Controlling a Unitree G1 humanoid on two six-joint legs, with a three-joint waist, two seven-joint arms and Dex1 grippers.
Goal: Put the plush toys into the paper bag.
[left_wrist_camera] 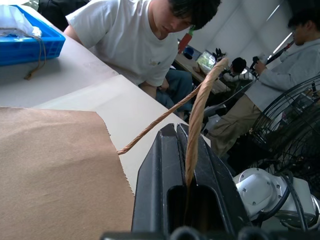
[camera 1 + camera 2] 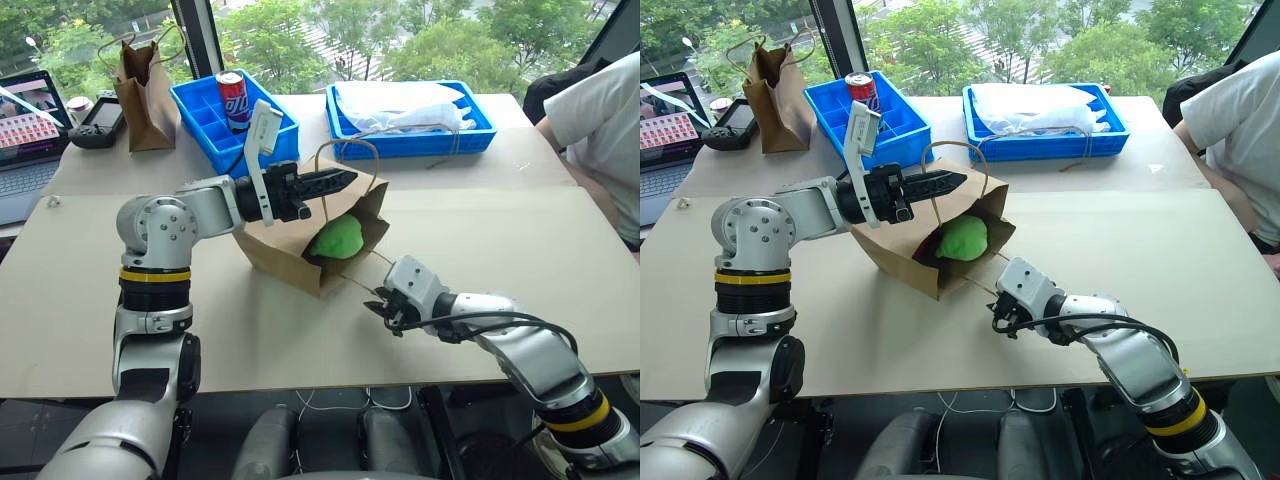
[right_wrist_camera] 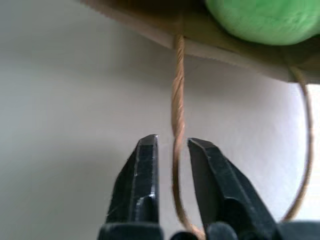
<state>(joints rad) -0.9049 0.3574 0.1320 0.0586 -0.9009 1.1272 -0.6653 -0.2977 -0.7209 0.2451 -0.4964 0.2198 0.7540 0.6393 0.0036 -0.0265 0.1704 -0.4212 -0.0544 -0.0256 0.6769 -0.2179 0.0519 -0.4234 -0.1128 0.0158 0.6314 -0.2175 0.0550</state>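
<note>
The paper bag (image 2: pixel 290 255) lies tilted on the tan table, its mouth facing me. A lime-green plush toy (image 2: pixel 335 240) sits inside the mouth and also shows in the right wrist view (image 3: pixel 260 20). My left gripper (image 2: pixel 345 178) points level above the bag, shut on the upper cord handle (image 1: pixel 200 105) and holding that edge up. My right gripper (image 2: pixel 385 310) is low in front of the bag's mouth. Its fingers (image 3: pixel 145 165) are closing on the lower cord handle (image 3: pixel 177 90), which lies on the table.
At the back stand a blue bin (image 2: pixel 215 125) with a soda can (image 2: pixel 232 100), a blue tray (image 2: pixel 480 135) holding a white plastic bag, and a narrower brown bag (image 2: pixel 145 90). A laptop (image 2: pixel 25 130) and a controller (image 2: pixel 97 122) are back left. A person (image 2: pixel 600 130) sits at the right.
</note>
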